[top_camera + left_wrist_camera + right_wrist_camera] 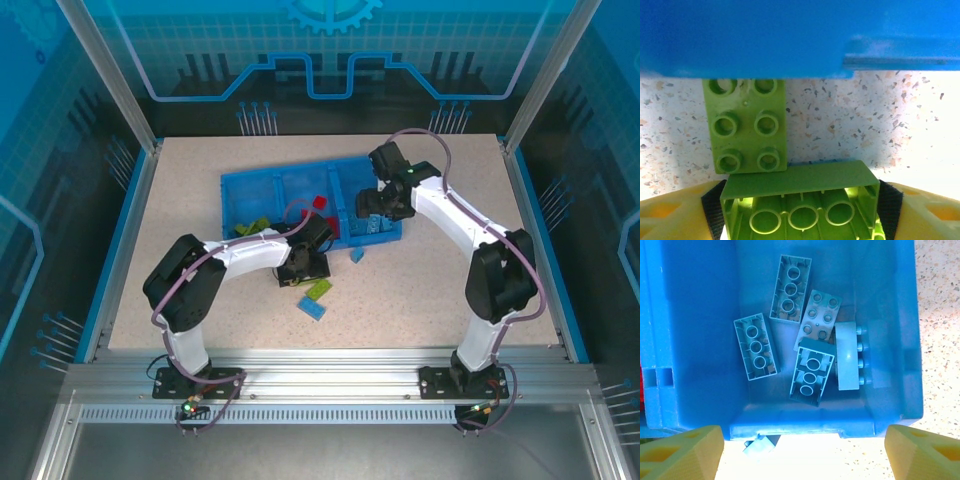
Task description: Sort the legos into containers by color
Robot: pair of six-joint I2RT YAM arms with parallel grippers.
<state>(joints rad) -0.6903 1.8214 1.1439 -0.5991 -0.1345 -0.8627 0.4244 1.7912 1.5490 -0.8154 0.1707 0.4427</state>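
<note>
Left wrist: two lime legos (747, 127), one between the left claw (800, 212)'s pads (890, 205)

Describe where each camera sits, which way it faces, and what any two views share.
Top external: high behind the arm bases, looking down on the table, blue tray, both arms, left gripper and right gripper.
Left wrist: low over the table, facing the tray's wall; its yellow fingers flank a lime green brick.
Right wrist: above the tray's right compartment, looking down on five light blue bricks; its open yellow fingertips at the bottom corners.
Shared: top external and right wrist both show that compartment's light blue bricks.
</note>
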